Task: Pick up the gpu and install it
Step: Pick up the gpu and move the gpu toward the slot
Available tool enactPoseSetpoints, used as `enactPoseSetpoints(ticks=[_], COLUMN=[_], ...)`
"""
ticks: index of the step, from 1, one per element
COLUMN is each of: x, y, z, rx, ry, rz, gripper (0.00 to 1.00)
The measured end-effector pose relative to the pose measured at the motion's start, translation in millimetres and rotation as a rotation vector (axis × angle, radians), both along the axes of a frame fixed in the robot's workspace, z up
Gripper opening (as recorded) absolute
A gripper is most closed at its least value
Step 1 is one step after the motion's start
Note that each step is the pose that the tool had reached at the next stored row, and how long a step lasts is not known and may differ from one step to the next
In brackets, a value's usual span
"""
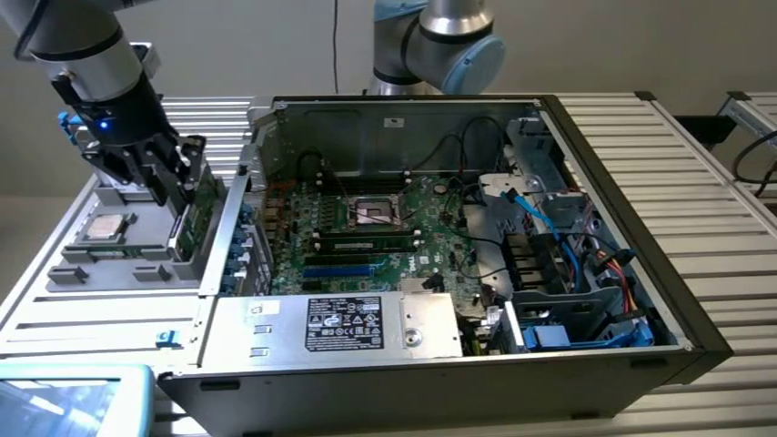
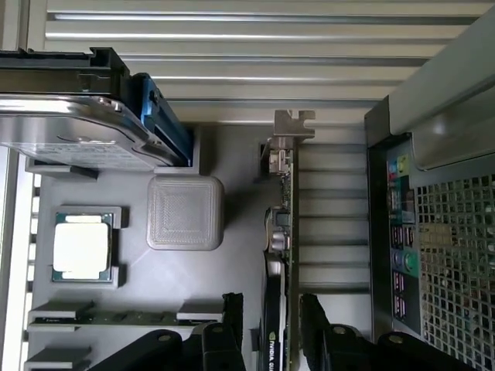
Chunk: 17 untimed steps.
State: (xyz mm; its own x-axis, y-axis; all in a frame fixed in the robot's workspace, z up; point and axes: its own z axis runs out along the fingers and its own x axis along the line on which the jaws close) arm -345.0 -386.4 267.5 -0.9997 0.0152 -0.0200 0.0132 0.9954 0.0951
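Note:
The gpu (image 1: 198, 217) stands on edge in a grey parts tray (image 1: 122, 269) at the exterior view's left, beside the open computer case. It is a thin green card with a metal bracket at one end. My gripper (image 1: 170, 182) hangs right over it. In the wrist view the gpu (image 2: 280, 232) runs between my two black fingers (image 2: 232, 309). My gripper (image 2: 271, 308) is open, with one finger on each side of the card and a small gap at each face. The motherboard (image 1: 364, 228) lies inside the case, with blue slots (image 1: 346, 271) near its front.
The tray also holds a processor (image 2: 83, 246), memory sticks (image 2: 116, 315), a silver drive (image 2: 69, 131) and a grey block (image 2: 186, 212). The case's rear wall (image 2: 433, 255) stands close beside the card. Cables and a power supply (image 1: 340, 323) fill the case.

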Motion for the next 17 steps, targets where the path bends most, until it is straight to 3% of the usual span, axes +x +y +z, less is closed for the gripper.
enactPoseSetpoints(ticks=[10,17], x=[0.0,3.5], y=[-0.1,-0.6], z=[-16.4,-24.4], rx=[0.0013,0.0029], ry=[-0.0054,-0.0053], rz=[0.004,0.012], gripper=[0.44,0.44])
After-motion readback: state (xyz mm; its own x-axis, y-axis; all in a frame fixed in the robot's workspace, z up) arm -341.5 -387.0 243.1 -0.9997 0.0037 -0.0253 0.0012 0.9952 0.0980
